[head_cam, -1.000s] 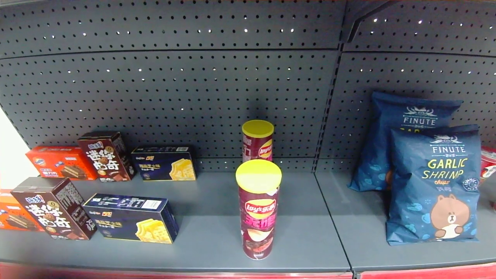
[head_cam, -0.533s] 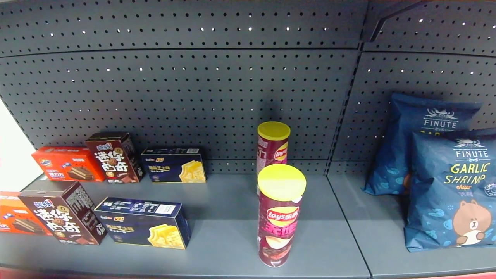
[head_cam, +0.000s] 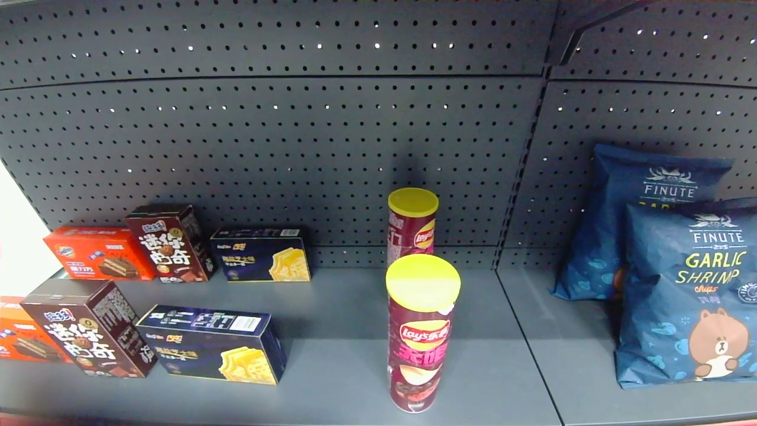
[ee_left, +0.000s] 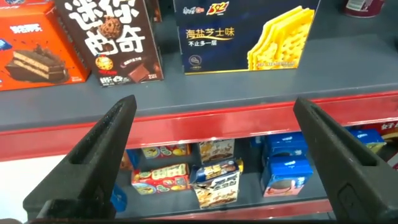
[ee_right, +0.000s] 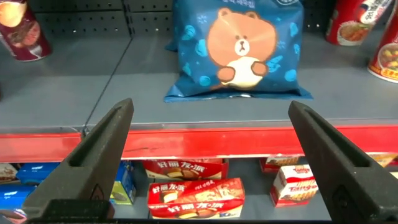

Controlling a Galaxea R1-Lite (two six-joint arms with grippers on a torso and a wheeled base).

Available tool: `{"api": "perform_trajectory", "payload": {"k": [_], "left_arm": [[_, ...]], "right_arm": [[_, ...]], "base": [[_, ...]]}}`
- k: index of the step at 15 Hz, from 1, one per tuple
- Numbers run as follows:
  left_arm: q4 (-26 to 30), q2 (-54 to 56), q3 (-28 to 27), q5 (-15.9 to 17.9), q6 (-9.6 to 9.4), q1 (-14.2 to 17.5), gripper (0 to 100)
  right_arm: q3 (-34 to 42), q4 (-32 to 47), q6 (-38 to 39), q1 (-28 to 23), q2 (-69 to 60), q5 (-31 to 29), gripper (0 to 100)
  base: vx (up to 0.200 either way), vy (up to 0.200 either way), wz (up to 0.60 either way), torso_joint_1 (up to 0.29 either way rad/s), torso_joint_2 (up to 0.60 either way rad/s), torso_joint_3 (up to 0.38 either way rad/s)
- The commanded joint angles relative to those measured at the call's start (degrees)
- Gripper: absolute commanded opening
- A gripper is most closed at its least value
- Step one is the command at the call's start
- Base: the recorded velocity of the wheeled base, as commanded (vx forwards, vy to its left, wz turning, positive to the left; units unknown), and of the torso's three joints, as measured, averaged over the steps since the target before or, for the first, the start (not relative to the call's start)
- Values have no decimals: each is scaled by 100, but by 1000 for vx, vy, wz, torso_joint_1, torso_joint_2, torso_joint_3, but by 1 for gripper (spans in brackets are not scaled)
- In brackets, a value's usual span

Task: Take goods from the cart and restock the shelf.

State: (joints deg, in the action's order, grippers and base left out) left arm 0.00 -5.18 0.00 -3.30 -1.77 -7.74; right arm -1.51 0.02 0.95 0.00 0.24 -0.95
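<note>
Shelf (head_cam: 343,337) holds 2 chip cans (head_cam: 421,331); wrist views add lower-tier boxes (ee_left: 214,180).

Lower part of the rear maroon chip can with yellow lid (head_cam: 413,225) sits hidden behind the front maroon can (head_cam: 421,337). The near orange cake box (head_cam: 18,334) and front blue crisp bag (head_cam: 689,302) get cropped by the edges.

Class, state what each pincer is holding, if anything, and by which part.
Nothing is held: the left pincer and the right pincer are both open and empty.
</note>
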Motion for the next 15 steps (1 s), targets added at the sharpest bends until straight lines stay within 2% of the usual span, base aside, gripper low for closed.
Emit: {"api": "perform_trajectory", "payload": {"k": [1, 10, 11, 15], "left_arm": [[0, -9, 0, -4, 10, 1, 100], [0, -9, 0, 32, -43, 1, 100], [0, -9, 0, 23, -52, 1, 100], [0, -9, 0, 5, 1, 1, 100]], "right_arm": [[2, 6, -7, 0, 11, -2, 100], [2, 6, -7, 0, 11, 7, 100], [2, 6, -7, 0, 11, -2, 100], [2, 6, 2, 0, 11, -2, 100]], "base": [[0, 0, 0, 0, 0, 0], [0, 0, 0, 0, 0, 0], [-200, 0, 0, 2, 2, 2], [0, 0, 0, 0, 0, 0]]}}
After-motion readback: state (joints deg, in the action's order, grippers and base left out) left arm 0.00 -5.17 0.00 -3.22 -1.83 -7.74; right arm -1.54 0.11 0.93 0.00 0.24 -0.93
